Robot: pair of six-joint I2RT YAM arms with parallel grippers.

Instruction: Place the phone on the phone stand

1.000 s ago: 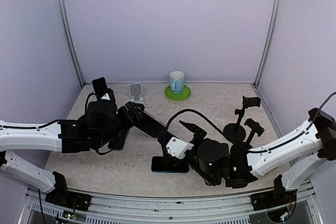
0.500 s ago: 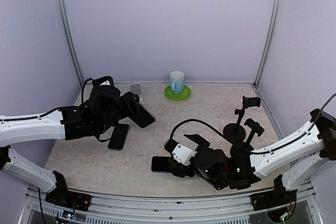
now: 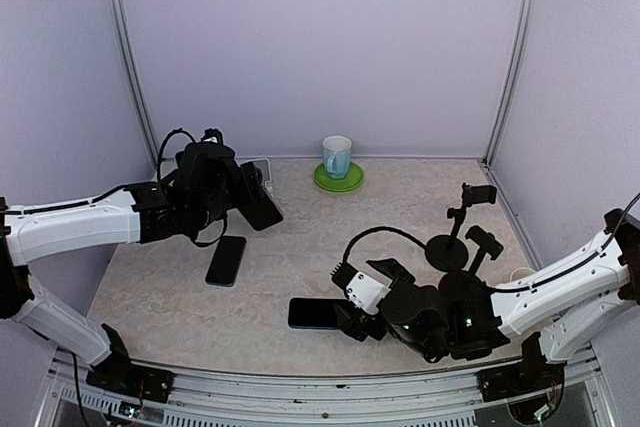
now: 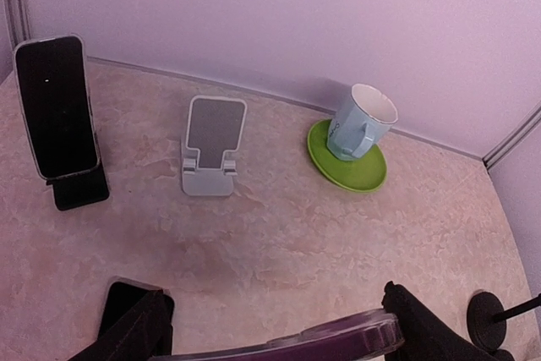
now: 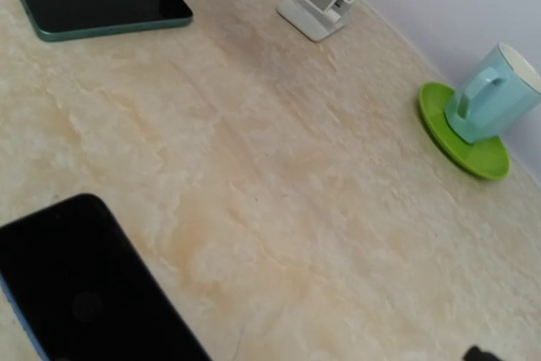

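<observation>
Top view: the surface (image 3: 290,269) is boxed in by walls at the back and both sides, and bare room is left through the middle. The held phone (image 3: 265,213) is clamped in the left gripper (image 3: 240,192), raised just before the white phone stand (image 3: 260,169). Two more are laid flat: the teal-edged phone (image 3: 226,260) and the blue-edged phone (image 3: 315,313), just beside the right gripper (image 3: 348,315) (it is open and empty).

Left wrist view: a fourth, the propped phone (image 4: 52,106), is leaned on a black stand (image 4: 78,190). One cup (image 4: 361,121) is seen on one saucer (image 4: 348,166).

Right wrist view: both flat phones and the white stand are shown.
</observation>
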